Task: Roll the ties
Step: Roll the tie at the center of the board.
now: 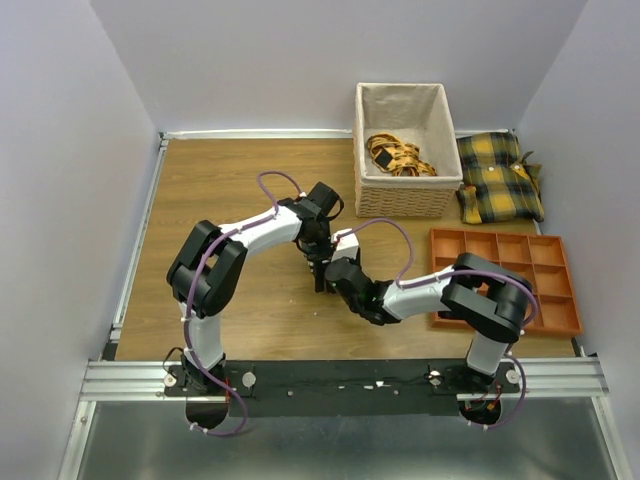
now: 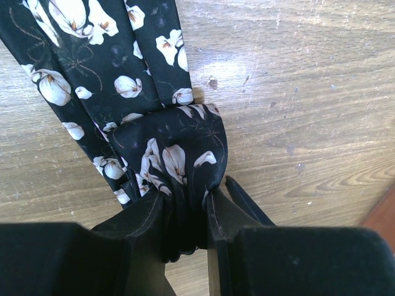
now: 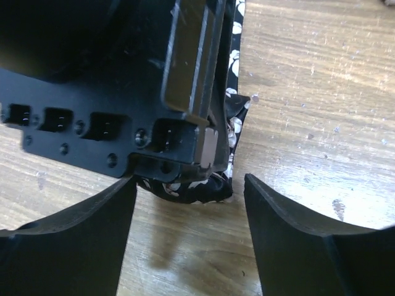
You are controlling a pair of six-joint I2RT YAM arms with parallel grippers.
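A black tie with white flowers (image 2: 173, 142) lies on the wooden table, its strips running up and to the left. One end is folded into a small loop, and my left gripper (image 2: 185, 213) is shut on that bunched fabric. In the right wrist view the same fold of tie (image 3: 207, 190) peeks out beneath the left gripper's black body (image 3: 123, 92). My right gripper (image 3: 189, 177) is open just in front of it, one finger on each side, holding nothing. From above, both grippers (image 1: 325, 265) meet at mid-table and cover most of the tie.
A fabric-lined wicker basket (image 1: 405, 198) stands at the back right with orange-yellow patterned cloth (image 1: 398, 155) inside. Yellow-and-black plaid cushions (image 1: 498, 178) lie beside it. An orange compartment tray (image 1: 505, 262) sits by the right arm.
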